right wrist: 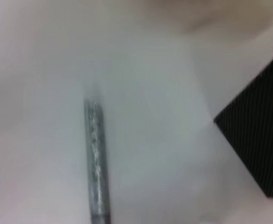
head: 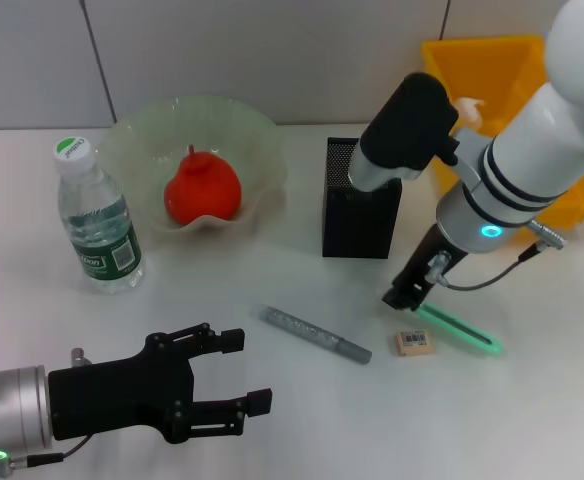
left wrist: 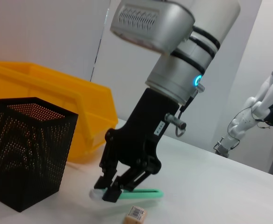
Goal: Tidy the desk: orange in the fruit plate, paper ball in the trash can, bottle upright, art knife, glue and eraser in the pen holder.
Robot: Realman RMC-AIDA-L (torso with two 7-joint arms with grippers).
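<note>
Landmark: the pen holder (head: 360, 213), black mesh, standing mid-desk. Nearest the robot, well in front of the holder & to its left, the left gripper (head: 234, 375) was held just above the desk w/ fingers spread wide, empty; judged parked. Between it & the holder a grey stick (head: 317, 334) was laid flat, prob. the glue or art knife; which one could not be told. In front of the holder & to its right, the eraser (head: 413, 342) was seen lying free; just beside it a green tool (head: 459, 330) lay on the desk. The right gripper (head: 402, 297) was lowered onto that tool's near end, jaws closed round it; a firm clamp could not be confirmed, though the approach looked meant for a lift into the holder. Left of the holder, the orange (head: 202, 187) sat in the fruit plate (head: 132, 140); further left the bottle (head: 96, 220) stood upright. Behind-right of the holder, the trash can (head: 477, 60) held something pale, likely the paper ball.
</note>
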